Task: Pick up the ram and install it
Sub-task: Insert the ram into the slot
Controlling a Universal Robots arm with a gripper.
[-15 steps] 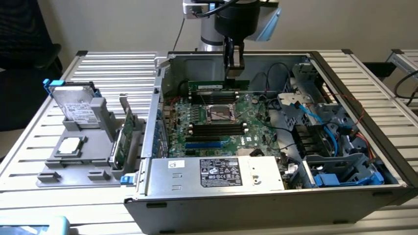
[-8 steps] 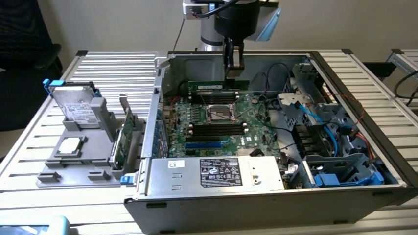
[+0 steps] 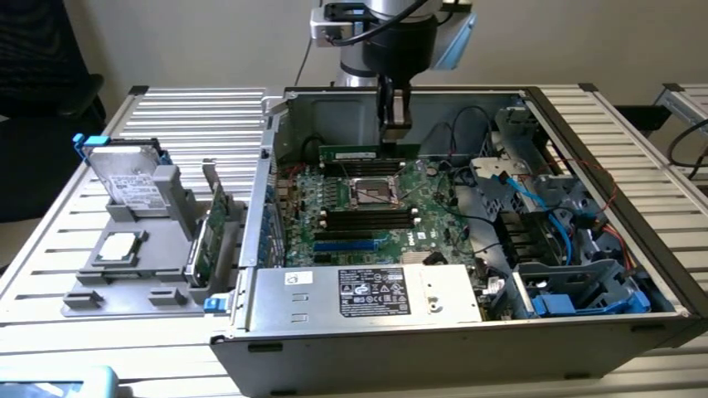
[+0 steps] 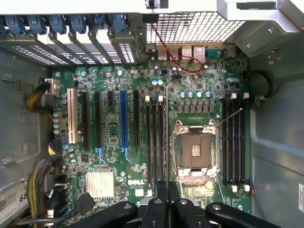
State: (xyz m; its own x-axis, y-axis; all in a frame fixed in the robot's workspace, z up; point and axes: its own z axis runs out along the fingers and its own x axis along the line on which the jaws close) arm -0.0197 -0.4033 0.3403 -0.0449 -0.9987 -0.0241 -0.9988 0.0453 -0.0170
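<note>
Exterior view, then wrist view: gripper closed on the ram above the slots beside the CPU socket.

Exterior view: the gripper [image 3: 395,133] reaches down into the open computer case [image 3: 332,348], its fingers pinched together on the top edge of the ram [image 3: 360,154]; the green stick stands on edge, level, in the air above the four black memory slots [image 3: 366,220] on the near side of the CPU socket; it is not seated. Wrist view: the fingertips [image 4: 161,194] sit almost together over the bank of slot rails [image 4: 153,142] just beside the socket; the stick is edge-on here and hard to tell from the rail beneath.
</note>
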